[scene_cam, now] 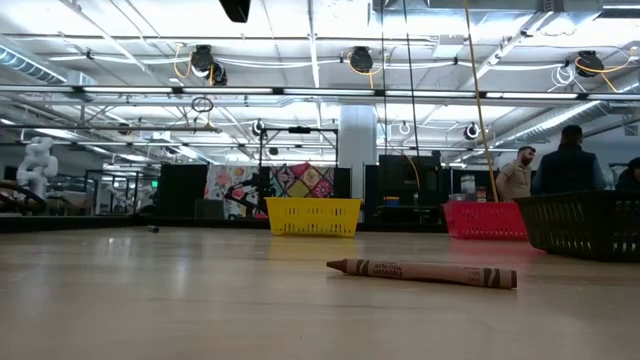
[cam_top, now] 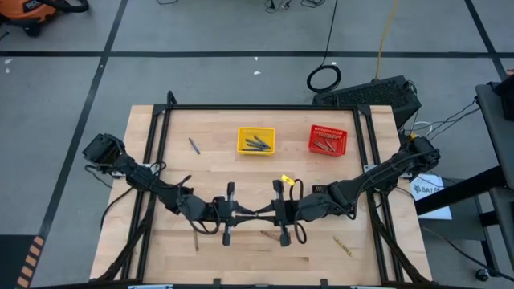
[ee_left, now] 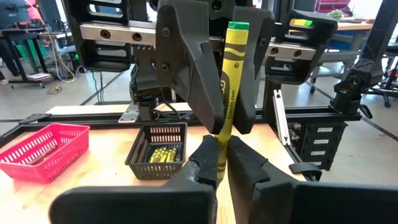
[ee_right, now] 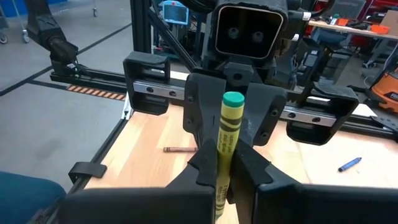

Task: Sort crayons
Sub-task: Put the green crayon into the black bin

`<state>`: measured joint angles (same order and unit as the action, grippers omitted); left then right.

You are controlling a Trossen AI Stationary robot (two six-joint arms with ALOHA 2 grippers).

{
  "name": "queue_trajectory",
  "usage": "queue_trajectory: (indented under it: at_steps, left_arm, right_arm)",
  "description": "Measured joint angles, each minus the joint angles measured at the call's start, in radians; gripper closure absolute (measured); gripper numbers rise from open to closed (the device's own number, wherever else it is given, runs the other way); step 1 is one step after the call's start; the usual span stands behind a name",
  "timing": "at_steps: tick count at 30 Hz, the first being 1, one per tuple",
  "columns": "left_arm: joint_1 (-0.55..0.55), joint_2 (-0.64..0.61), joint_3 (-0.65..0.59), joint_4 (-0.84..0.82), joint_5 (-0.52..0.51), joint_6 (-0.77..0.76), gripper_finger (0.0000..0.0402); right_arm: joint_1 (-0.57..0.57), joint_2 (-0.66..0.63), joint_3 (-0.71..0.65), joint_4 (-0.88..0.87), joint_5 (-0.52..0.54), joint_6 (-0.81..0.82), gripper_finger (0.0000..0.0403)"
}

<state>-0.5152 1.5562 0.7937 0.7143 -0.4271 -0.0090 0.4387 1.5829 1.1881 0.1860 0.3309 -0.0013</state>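
Crayon [ee_left: 229,93], yellow-green, stands gripped between both grippers at lower centre of your overhead frame: left gripper [cam_top: 233,213] and right gripper [cam_top: 277,213] meet tip to tip, both clamped on it. Yellow basket [cam_top: 255,140] and red basket [cam_top: 328,139] sit above; a brown crayon [scene_cam: 420,271] lies on the table [cam_top: 209,168] nearby.

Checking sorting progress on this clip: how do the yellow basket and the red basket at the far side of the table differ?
The yellow basket sits nearer the table's middle and holds dark grey-looking crayons. The red basket sits toward the right arm's side, turned slightly askew, and holds brownish-red crayons. Both are small mesh baskets already holding crayons, and neither gripper is near them.
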Motion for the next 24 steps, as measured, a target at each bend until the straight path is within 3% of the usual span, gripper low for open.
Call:
queue_trajectory:
  at_steps: [13,24]
  left_arm:
    - [-0.002,-0.001,0.000,-0.037,0.008,-0.003,0.0333]
    - [-0.002,0.000,0.000,-0.077,0.008,-0.011,0.0331]
  right_arm:
    - [0.001,-0.002,0.001,-0.203,0.014,0.101,0.0402]
    - [0.001,-0.040,0.000,-0.632,0.034,0.342,0.0402]
